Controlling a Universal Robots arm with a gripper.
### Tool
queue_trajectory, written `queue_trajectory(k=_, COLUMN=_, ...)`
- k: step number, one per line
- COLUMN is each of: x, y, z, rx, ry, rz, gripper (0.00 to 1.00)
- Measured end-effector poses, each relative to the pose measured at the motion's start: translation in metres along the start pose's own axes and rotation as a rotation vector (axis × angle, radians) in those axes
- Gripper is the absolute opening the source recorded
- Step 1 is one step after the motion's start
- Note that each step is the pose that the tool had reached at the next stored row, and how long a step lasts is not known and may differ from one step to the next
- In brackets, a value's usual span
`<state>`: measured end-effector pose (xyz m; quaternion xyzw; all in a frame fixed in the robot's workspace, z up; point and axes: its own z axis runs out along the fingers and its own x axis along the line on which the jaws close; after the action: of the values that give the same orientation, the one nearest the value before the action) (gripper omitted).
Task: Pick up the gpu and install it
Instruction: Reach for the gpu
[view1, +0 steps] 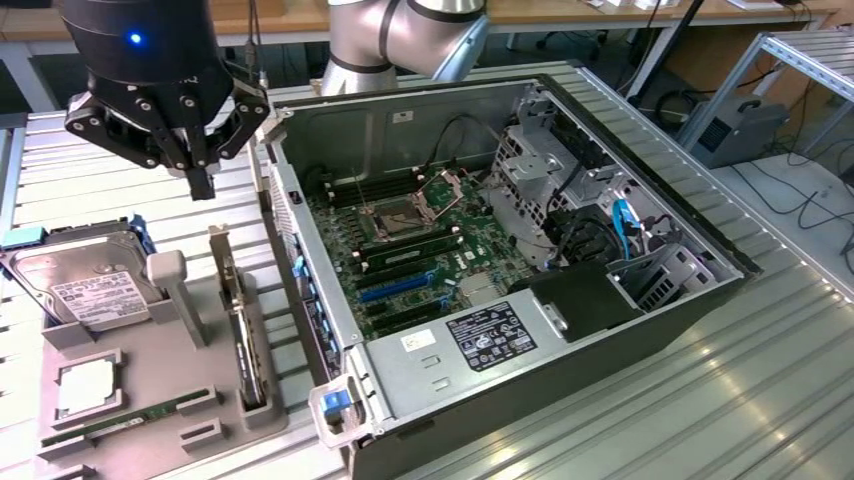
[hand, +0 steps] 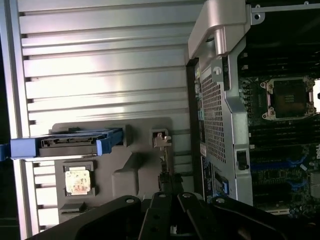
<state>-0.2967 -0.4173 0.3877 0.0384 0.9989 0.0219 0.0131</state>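
Fingers of the one gripper, drawn together to a single narrow tip with nothing between them, point down in the air outside the computer case, off its wall on the exterior view's left.

One ribbed metal surface carries everything.

One computer case lies on its side, open upward. Inside it show one green motherboard, one silver power supply with a printed label, and one processor socket.

One grey holder tray sits just beside the case, on the exterior view's left of it. It holds four parts.

- One hard drive, silver with a white label and a blue bracket, rests in the tray at the side farthest from the case.
- One gpu stands on its long edge in the tray slot nearest the case, parallel to the case wall. Its silver bracket end is turned toward the gripper. The fingers are above that end and apart from it.
- One RAM stick, slim and green, lies along the tray's near edge, farther from the case than the gpu.
- One processor chip, square and pale, lies in a recess between the hard drive and the RAM stick.
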Motion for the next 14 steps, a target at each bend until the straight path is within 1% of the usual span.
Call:
queue_trajectory(k=2, x=-0.001, y=-0.0083, z=-0.0003, rx=-0.0001, ry=0.0000, rz=0.000, gripper=0.11)
queue_trajectory(k=4, x=-0.001, y=-0.0139, z=-0.0006, rx=0.0000, ry=0.0000, rz=0.000, gripper=0.11)
queue_trajectory(k=6, x=-0.001, y=-0.0167, z=-0.0007, rx=0.0000, ry=0.0000, rz=0.000, gripper=0.11)
queue_trajectory(k=10, x=-0.001, y=-0.0193, z=-0.0008, rx=0.0000, ry=0.0000, rz=0.000, gripper=0.11)
queue_trajectory(k=12, x=-0.001, y=-0.0273, z=-0.0012, rx=-0.0001, ry=0.0000, rz=0.000, gripper=0.11)
queue_trajectory(k=14, x=-0.002, y=-0.0320, z=-0.0014, rx=-0.0001, ry=0.0000, rz=0.000, gripper=0.11)
